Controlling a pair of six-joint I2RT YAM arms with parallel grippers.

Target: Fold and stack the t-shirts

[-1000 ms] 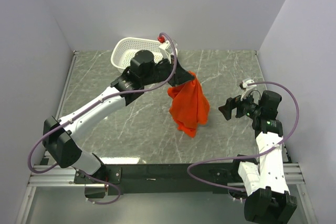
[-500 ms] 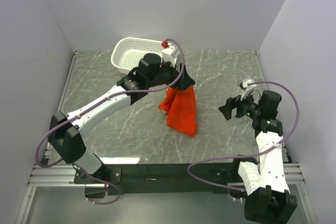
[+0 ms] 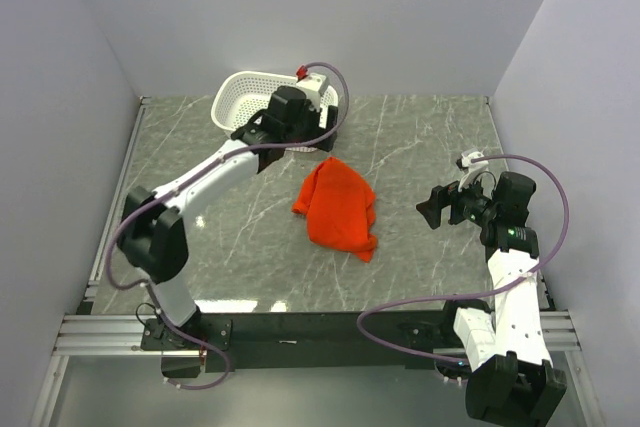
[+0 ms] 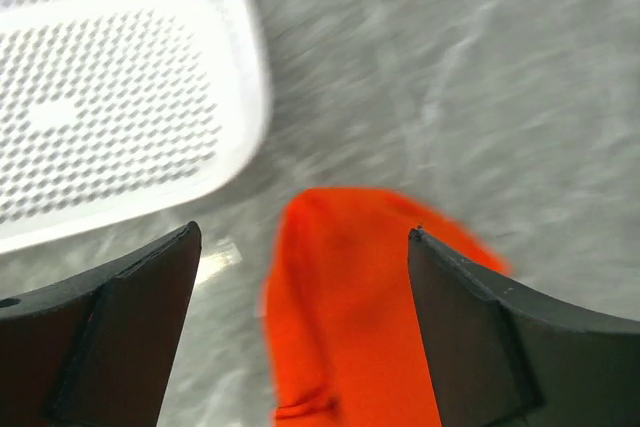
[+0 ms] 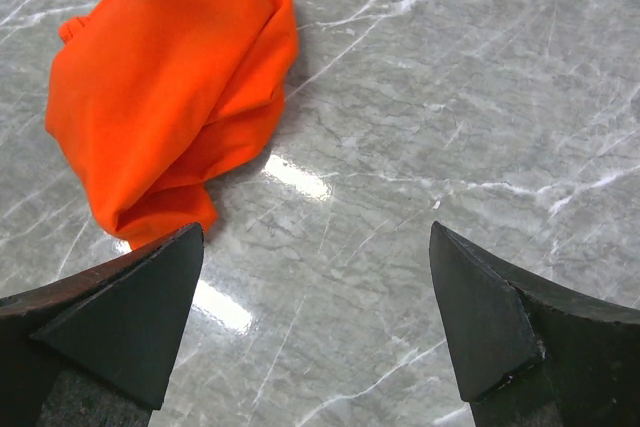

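One bright orange-red t-shirt [image 3: 337, 209] lies crumpled in a heap on the grey marble table [image 3: 430, 137], near its middle. My left gripper [image 3: 292, 143] hovers open above the shirt's far edge, close to the basket, and holds nothing. In the left wrist view the t-shirt [image 4: 350, 317] shows below and between the spread fingers of the left gripper [image 4: 303, 230], blurred by motion. My right gripper [image 3: 432, 209] stands open to the right of the shirt, well apart from it. In the right wrist view the t-shirt [image 5: 170, 97] lies up and left of the right gripper [image 5: 316, 228].
A white perforated basket [image 3: 250, 99] stands at the back left of the table; the basket [image 4: 110, 107] also fills the upper left of the left wrist view. White walls close the table in on three sides.
The left gripper opened and let go of the hanging t-shirt, which dropped into a heap on the table. The left arm drew back toward the basket. The right arm has not moved.
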